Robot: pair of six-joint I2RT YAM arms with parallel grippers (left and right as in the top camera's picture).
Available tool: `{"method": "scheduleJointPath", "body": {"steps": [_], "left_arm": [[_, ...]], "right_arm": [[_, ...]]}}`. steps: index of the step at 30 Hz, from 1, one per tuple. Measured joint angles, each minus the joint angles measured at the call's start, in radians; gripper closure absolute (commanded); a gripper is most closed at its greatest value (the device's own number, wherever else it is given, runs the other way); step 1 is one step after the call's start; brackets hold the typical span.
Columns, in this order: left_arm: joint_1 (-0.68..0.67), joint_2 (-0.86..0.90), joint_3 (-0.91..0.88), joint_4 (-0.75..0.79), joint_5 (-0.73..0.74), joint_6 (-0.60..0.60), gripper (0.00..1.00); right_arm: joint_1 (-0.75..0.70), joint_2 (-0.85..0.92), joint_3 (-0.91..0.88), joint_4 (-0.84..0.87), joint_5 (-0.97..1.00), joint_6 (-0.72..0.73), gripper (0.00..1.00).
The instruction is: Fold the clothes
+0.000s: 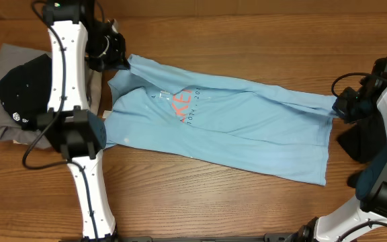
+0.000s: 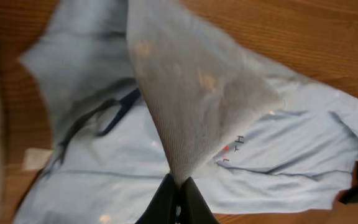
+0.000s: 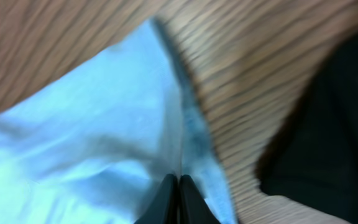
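1. The light-blue T-shirt (image 1: pixel 220 128) lies stretched lengthwise across the middle of the wooden bench (image 1: pixel 247 33). Its neck end is toward the left arm and its hem end toward the right arm.
2. Red and blue lettering shows on the chest. Creases break it up, and it cannot be read in full.
3. The left hand (image 2: pixel 179 190) has its fingers pressed together on a pinch of cloth at the shirt's upper corner on the neck end. In the left wrist view the cloth stands up from the fingertips in a tent-like peak, lifted off the rest of the shirt.
4. The right hand (image 3: pixel 178 186) is closed too. Its fingers meet on the shirt's edge at the hem end, and the cloth fans away from them over the wood.
5. A pile of folded garments (image 1: pixel 19 94), grey with a black piece on top, sits at the left edge of the bench. It is partly hidden by the left arm and lies just beside the shirt's neck end.
6. A black garment (image 1: pixel 358 141) lies at the right side of the bench, just beside the hem end and partly under the right arm.
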Motion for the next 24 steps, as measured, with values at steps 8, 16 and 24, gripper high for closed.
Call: {"method": "scheduleJointPath", "body": {"steps": [8,16,24], "left_arm": [[0.000,-0.226,-0.180,-0.001,-0.112,0.004,0.96],[0.000,-0.226,-0.407,0.006,-0.198,0.016,0.96],[0.000,-0.226,-0.454,0.039,-0.252,0.023,0.95]], "right_arm": [[-0.002,-0.056,0.000,-0.087,-0.077,-0.047,0.96],[-0.012,-0.094,0.000,-0.183,-0.021,-0.043,0.94],[-0.012,-0.094,0.000,-0.272,0.032,-0.040,0.93]]}}
